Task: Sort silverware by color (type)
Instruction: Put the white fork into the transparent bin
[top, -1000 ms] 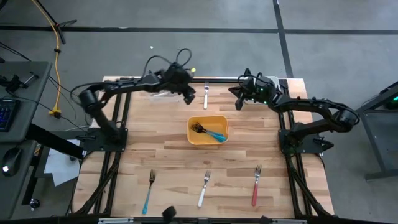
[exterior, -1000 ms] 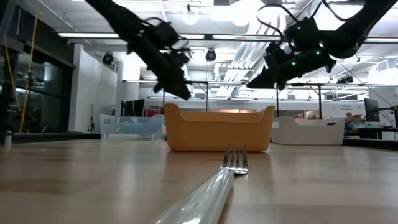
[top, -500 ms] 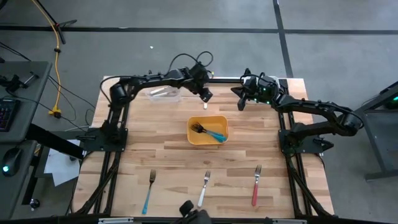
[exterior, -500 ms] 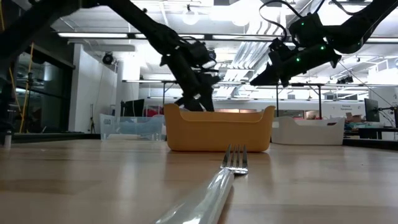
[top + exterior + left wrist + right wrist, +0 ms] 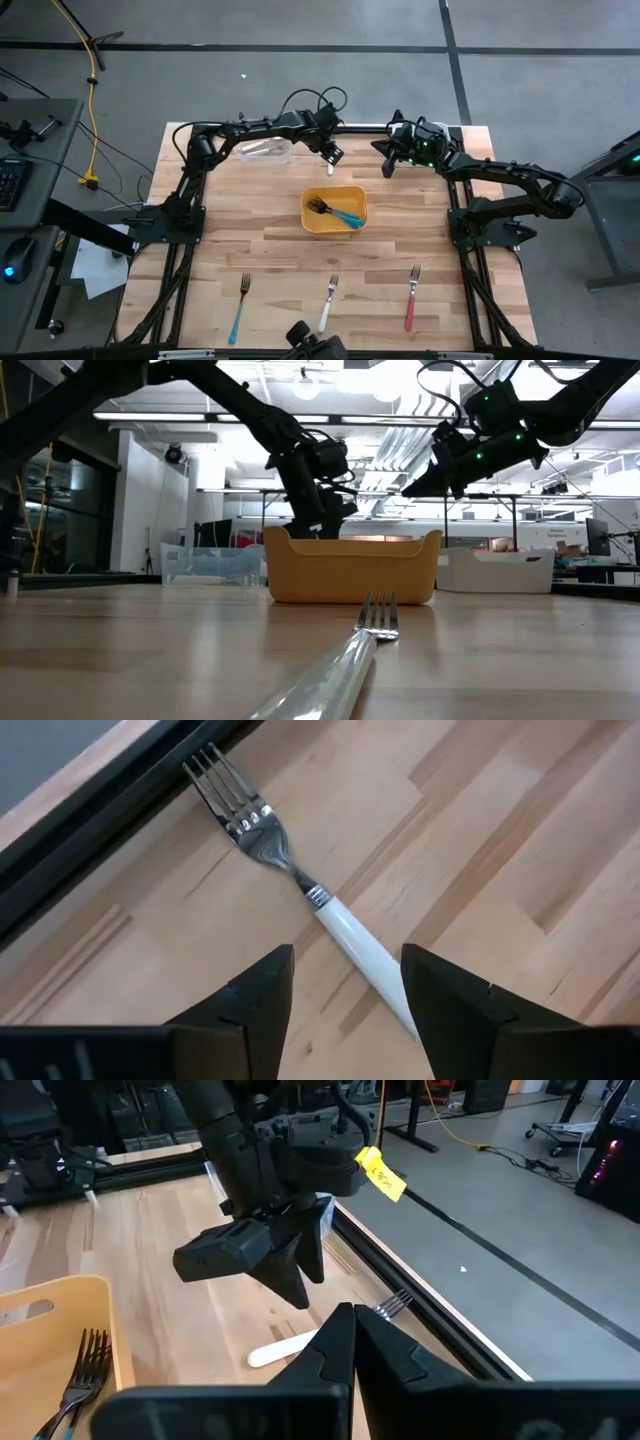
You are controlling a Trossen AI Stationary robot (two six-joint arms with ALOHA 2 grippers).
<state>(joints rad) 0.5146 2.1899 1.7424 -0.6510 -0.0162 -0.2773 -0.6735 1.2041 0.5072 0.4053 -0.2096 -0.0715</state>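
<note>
A white-handled fork (image 5: 345, 935) lies flat on the table by the far edge, tines toward that edge. My left gripper (image 5: 345, 1005) hovers open over it, one finger on either side of the handle; I see no touch. In the high view that gripper (image 5: 331, 154) is just beyond the yellow bin (image 5: 334, 226). The bin holds two blue-handled forks (image 5: 348, 217). My right gripper (image 5: 350, 1342) hangs shut with nothing in it, above the far edge to the right (image 5: 387, 163).
Three forks lie along the near edge: blue-handled (image 5: 239, 306), white-handled (image 5: 328, 303) and red-handled (image 5: 411, 298). A clear container (image 5: 265, 150) sits at the far left, left of my left gripper. A black rail (image 5: 110, 815) runs along the far edge.
My left gripper has swung from beside the clear container toward the table's right edge and come down over the white-handled fork. The fork has not moved. My right gripper has barely shifted.
</note>
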